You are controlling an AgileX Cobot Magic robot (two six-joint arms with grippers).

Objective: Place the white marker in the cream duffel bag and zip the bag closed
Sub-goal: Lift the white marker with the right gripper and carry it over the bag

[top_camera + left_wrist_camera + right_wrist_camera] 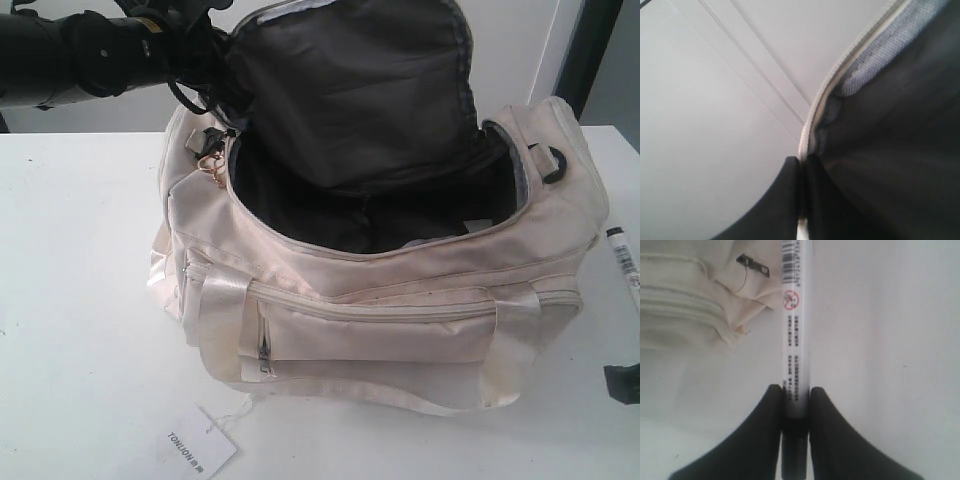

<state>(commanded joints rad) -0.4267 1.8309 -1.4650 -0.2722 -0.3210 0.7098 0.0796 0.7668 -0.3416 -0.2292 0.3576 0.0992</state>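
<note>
While the cream duffel bag [400,300] sat on the white bench [80,300] with its curved top wide open, its top flap [350,90] stood raised toward the back, showing the dark lining [300,200] underneath and inside the main compartment. The left end effector [801,167] was closed on the flap's pale zipper edge [840,70], the two black fingers pinching the fabric between them, and its arm reached in from the upper left of the exterior view. A gold ring pull [212,168] hung at the left end of the opening, and a small printed paper tag [197,441] lay on the bench in front of the bag. The white marker [796,340] was outside the bag, just beside its right end at the edge of the exterior view. The right end effector [795,390] was gripping it, one black finger pressed against each side of the barrel near its dark end; whether the marker was lifted clear of the bench could not be told
</note>
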